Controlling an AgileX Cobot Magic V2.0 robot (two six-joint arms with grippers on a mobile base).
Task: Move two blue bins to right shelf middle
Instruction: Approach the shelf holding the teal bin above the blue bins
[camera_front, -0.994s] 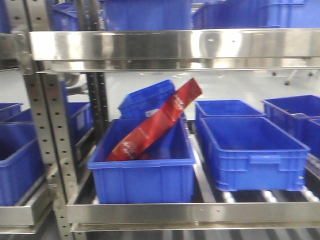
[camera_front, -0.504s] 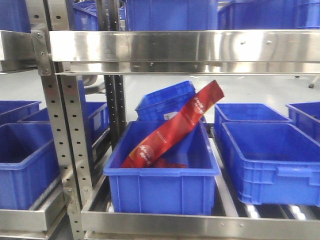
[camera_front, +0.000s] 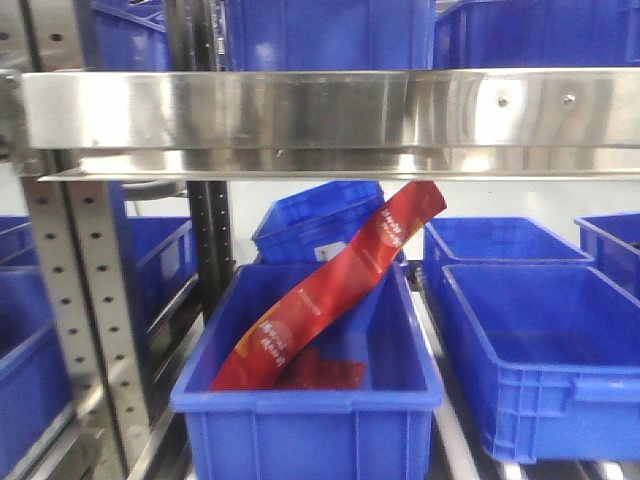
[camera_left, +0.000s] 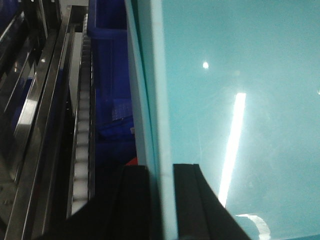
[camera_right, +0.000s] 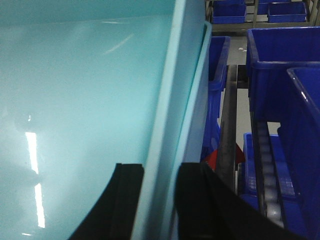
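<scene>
In the left wrist view my left gripper (camera_left: 161, 172) is shut on the rim of a bin (camera_left: 240, 100) that looks pale teal under glare; one black finger (camera_left: 132, 200) is on each side of the rim. In the right wrist view my right gripper (camera_right: 160, 170) is shut on the same kind of pale rim, with the bin wall (camera_right: 75, 100) filling the left. Neither gripper shows in the front view. There, a blue bin (camera_front: 310, 420) with a red packet (camera_front: 330, 285) leaning in it sits on the middle shelf.
A steel shelf beam (camera_front: 320, 120) crosses the front view, with more blue bins (camera_front: 330, 30) above it. An empty blue bin (camera_front: 540, 350) stands to the right and others behind. A perforated steel post (camera_front: 85, 320) stands at the left. Roller tracks (camera_left: 82, 150) and shelf rails run beside the held bin.
The front view has shifted sideways and drawn closer to the shelf. The bin with the red packet looks larger and the steel beam sits lower in the frame.
</scene>
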